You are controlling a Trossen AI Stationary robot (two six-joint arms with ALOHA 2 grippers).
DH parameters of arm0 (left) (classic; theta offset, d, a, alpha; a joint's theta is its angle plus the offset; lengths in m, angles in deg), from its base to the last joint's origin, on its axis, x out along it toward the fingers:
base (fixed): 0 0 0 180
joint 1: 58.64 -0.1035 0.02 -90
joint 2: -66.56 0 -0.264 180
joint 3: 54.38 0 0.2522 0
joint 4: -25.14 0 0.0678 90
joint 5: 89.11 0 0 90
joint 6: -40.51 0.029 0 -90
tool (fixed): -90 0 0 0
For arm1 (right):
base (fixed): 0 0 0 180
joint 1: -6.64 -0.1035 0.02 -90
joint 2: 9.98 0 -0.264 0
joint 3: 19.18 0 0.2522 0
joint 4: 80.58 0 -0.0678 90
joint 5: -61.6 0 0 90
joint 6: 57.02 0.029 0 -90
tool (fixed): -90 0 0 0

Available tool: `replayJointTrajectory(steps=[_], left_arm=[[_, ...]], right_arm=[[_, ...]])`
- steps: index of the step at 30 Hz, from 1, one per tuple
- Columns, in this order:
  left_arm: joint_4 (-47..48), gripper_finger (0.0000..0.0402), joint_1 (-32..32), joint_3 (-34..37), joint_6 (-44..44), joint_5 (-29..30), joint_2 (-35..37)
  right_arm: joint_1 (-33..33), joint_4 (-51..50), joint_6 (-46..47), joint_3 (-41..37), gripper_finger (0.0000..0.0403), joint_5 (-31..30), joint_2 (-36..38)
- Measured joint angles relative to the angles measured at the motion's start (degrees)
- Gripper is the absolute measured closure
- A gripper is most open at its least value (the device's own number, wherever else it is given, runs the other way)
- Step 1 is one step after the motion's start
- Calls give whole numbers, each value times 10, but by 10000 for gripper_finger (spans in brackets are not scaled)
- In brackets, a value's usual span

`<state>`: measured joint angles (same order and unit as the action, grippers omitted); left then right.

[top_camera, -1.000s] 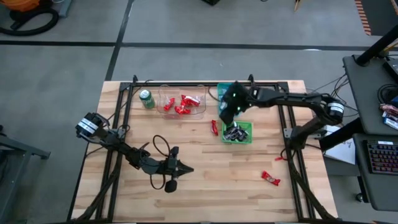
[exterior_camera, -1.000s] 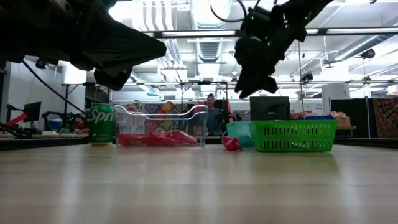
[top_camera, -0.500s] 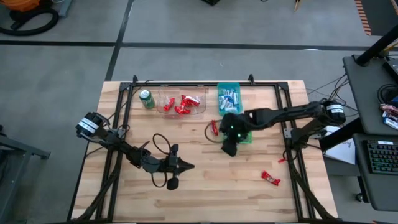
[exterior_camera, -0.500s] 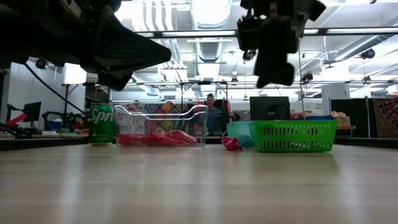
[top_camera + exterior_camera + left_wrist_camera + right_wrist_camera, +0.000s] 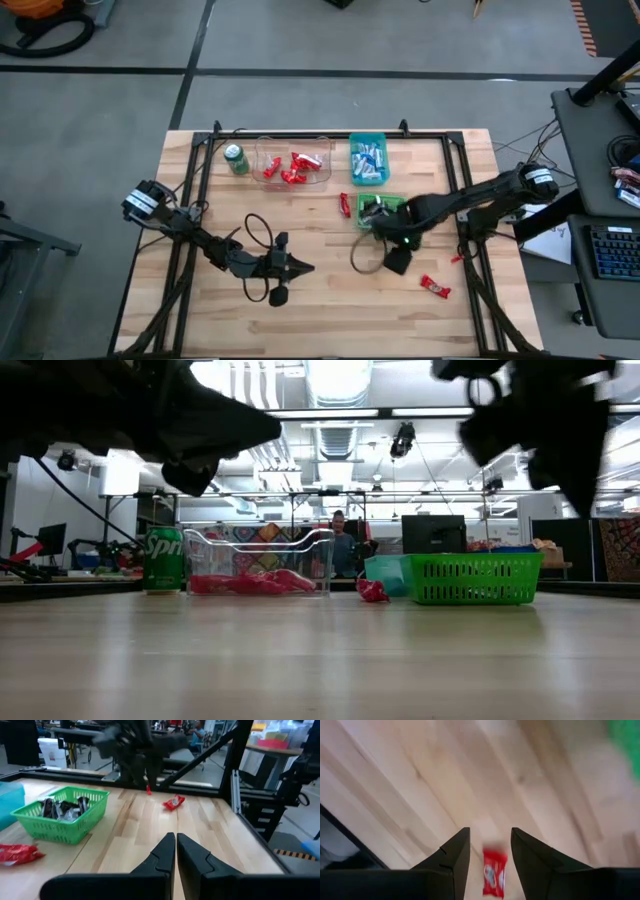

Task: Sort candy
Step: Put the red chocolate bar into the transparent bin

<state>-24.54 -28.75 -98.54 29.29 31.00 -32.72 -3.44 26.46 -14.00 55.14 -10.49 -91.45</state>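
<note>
Even overhead light falls on the table [image 5: 300, 300] in the high view, with soft, short shadows. The low view looks into bright ceiling strip lights [image 5: 330, 375], which glare and turn both arms into black silhouettes; the right arm [image 5: 540, 410] is smeared by motion blur. The right wrist view is blurred throughout, the red candy [image 5: 494, 870] soft-edged. The left wrist view is bright and mostly sharp.
</note>
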Motion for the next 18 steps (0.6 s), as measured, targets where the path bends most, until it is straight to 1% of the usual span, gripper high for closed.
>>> replayJointTrajectory(steps=[7,12,18], left_arm=[[11,402,1,-19,-2,-11,0],[14,402,1,-19,1,-11,0],[14,402,1,-19,0,-11,0]], right_arm=[[-121,-16,118,-14,271,-27,0],[-193,-26,219,-22,271,-30,0],[-258,-25,265,-40,271,-30,-2]])
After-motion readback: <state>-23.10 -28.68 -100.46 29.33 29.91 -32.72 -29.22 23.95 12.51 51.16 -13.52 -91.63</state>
